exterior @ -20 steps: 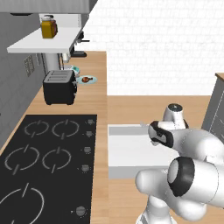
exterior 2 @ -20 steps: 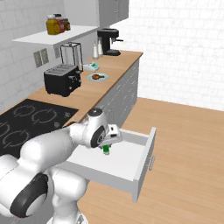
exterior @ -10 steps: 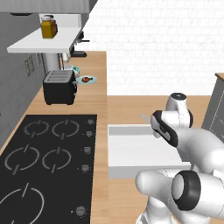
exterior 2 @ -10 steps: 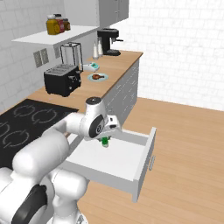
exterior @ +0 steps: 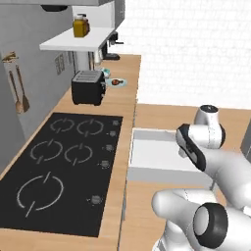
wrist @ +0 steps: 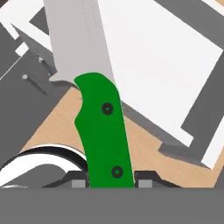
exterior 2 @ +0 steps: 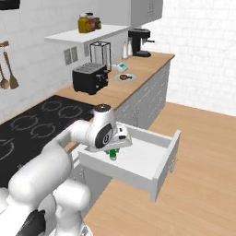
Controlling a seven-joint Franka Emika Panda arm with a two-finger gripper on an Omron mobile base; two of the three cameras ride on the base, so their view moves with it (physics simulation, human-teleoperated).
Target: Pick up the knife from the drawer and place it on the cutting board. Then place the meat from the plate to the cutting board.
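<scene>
My gripper is shut on the bright green handle of the knife, whose silver blade points away from the hand. In the right base view the gripper holds the knife just over the open white drawer, near its left wall. The drawer juts out from the counter front beside the stove. The pale blue plate with the reddish-brown meat sits far down the counter, past the toaster; from the left base camera the plate is small. The cutting board is out of view.
A black toaster stands between the stove and the plate. A blender and a coffee machine stand further along the counter, under a shelf with jars. Wooden floor lies to the drawer's right.
The wrist and upper arm have swung to the right in the left base view. The knife stays clamped in the gripper over the drawer, shifted only slightly.
</scene>
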